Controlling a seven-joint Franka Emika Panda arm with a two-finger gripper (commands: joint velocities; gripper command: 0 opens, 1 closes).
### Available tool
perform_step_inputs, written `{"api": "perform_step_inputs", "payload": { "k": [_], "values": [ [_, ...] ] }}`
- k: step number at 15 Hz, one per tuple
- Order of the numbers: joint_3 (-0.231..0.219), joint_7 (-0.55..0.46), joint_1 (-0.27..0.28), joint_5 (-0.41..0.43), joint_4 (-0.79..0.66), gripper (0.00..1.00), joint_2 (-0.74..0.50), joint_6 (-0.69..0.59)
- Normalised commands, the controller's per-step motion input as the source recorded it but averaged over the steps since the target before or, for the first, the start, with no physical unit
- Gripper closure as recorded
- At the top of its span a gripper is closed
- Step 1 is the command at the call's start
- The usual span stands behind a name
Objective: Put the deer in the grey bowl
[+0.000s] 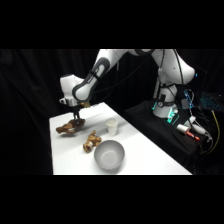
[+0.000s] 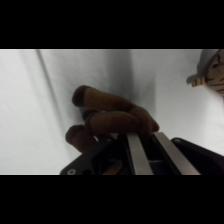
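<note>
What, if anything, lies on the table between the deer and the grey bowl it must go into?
The smaller tan toy animal lies on the table between the deer, under the gripper, and the grey bowl. The white cup stands off to the side.

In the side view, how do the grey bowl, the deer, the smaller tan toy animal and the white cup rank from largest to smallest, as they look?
1. grey bowl
2. deer, partly hidden under the gripper
3. tan toy animal
4. white cup

The tan toy and the cup look nearly alike, and the cup stands farther from the camera, so their order is unsure.
</note>
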Motion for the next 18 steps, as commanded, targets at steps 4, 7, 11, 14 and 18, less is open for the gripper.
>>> {"api": "perform_step_inputs", "payload": {
  "k": [4, 7, 11, 14, 18],
  "values": [
    [-0.050, -0.10, 0.136, -0.108, -0.15, 0.92, -0.46, -0.31],
    [0.006, -0.10, 0.179, -0.077, -0.29, 0.92, -0.50, -0.25],
    [0.012, -0.04, 0.216, -0.126, -0.44, 0.92, -0.51, -0.11],
    [0.028, 0.00, 0.212, -0.182, -0.55, 0.92, -0.52, 0.00],
    [0.061, -0.02, 0.157, -0.158, -0.53, 0.92, -0.49, 0.07]
  ]
}}
